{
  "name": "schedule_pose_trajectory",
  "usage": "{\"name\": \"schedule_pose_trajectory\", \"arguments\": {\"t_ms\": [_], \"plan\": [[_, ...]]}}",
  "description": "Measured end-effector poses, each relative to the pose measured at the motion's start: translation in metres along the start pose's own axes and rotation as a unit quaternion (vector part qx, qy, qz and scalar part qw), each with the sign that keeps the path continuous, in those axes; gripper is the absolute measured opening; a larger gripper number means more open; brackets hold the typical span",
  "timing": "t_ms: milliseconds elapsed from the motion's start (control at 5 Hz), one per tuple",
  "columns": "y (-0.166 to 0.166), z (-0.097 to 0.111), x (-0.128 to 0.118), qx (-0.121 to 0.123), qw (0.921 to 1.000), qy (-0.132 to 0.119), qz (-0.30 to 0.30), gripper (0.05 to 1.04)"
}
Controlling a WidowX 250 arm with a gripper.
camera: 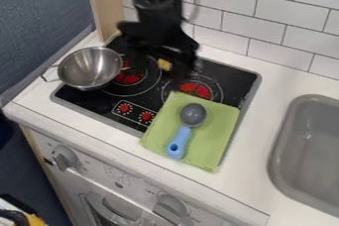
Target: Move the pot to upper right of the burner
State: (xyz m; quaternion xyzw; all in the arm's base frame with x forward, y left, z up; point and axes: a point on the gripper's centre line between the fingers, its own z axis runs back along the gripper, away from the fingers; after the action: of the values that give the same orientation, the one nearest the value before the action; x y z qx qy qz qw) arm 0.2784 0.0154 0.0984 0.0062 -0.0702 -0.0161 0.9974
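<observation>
My black gripper (162,54) hangs blurred over the back of the black stove (100,99), coming down from the top edge. It stands to the right of the metal pot (88,67), with a gap between them. The pot sits upright at the stove's left side, over its edge and partly over the left burner, with a wire handle at its left. Part of the left burner (130,75) shows red beside the pot. The right burner (195,89) lies below and right of the gripper.
A green cloth (162,138) covers the stove's front right, and a spoon with a grey head (193,114) and blue handle lies on it. A small yellow object (164,65) shows beside the gripper. Tiled wall (285,19) stands behind; a grey sink (311,145) is at the right.
</observation>
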Motion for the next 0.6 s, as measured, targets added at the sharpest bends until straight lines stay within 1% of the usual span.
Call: {"name": "schedule_pose_trajectory", "arguments": {"t_ms": [200, 400, 600], "plan": [[0.049, -0.011, 0.007, 0.011, 0.9999, 0.003, 0.009, 0.999], [0.076, -0.03, 0.008, 0.007, 0.9997, 0.02, -0.007, 0.999], [0.094, -0.05, 0.009, -0.001, 0.9991, 0.041, 0.006, 0.999]]}}
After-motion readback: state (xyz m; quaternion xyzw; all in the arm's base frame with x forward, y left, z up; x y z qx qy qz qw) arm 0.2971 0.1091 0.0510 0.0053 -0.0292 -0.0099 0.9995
